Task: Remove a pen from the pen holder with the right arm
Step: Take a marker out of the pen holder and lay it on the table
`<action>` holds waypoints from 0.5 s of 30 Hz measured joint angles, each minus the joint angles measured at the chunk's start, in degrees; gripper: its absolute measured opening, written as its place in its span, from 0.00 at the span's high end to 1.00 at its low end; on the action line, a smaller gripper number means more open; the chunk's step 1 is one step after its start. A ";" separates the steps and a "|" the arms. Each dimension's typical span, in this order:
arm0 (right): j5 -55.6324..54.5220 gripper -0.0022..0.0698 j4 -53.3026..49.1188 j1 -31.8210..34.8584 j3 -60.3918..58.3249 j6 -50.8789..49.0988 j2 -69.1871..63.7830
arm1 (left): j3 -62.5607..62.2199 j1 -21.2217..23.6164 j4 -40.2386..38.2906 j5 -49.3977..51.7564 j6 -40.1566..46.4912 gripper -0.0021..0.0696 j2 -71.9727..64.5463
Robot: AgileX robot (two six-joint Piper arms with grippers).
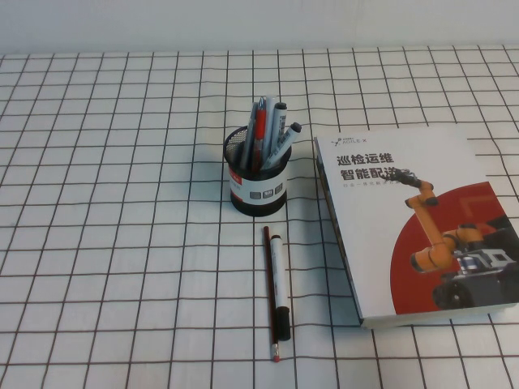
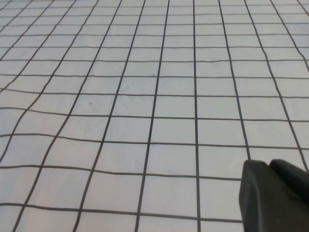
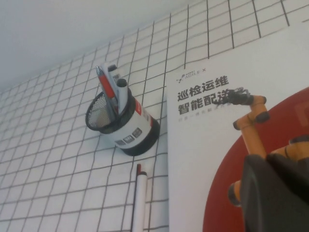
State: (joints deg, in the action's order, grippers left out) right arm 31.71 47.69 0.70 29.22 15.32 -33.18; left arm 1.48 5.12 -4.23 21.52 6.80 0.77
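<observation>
Because pens (image 1: pixel 268 128) poked up from the pen holder (image 1: pixel 258 185), easy to grab, the closed right claw (image 3: pixel 277 193) hung over the book (image 3: pixel 212 154), and the left claw (image 2: pixel 275 195), grip unclear, sat above the surface (image 2: pixel 145 96).

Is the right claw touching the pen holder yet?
Apart. Right wrist view: right claw near the camera, book between it and the pen holder. Left claw over the tablecloth.

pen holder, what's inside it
Several pens, one red, lean inside pen holder; lower ends hidden by its wall. Left end effector above tablecloth; right end effector near book.
</observation>
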 joint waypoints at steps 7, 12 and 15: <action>2.26 0.99 -1.48 0.00 7.01 5.09 -14.25 | 0.00 0.00 0.00 0.00 0.00 0.97 0.00; 0.29 0.99 -3.32 -4.22 9.01 6.51 -21.45 | 0.00 0.00 0.00 0.00 0.00 0.97 0.00; -3.75 0.99 -4.52 -10.45 10.01 6.51 -25.21 | 0.00 0.00 0.00 0.00 0.00 0.97 0.00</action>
State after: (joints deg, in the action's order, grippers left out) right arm 27.96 43.17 -9.75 39.23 21.83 -58.39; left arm 1.48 5.12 -4.23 21.52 6.80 0.77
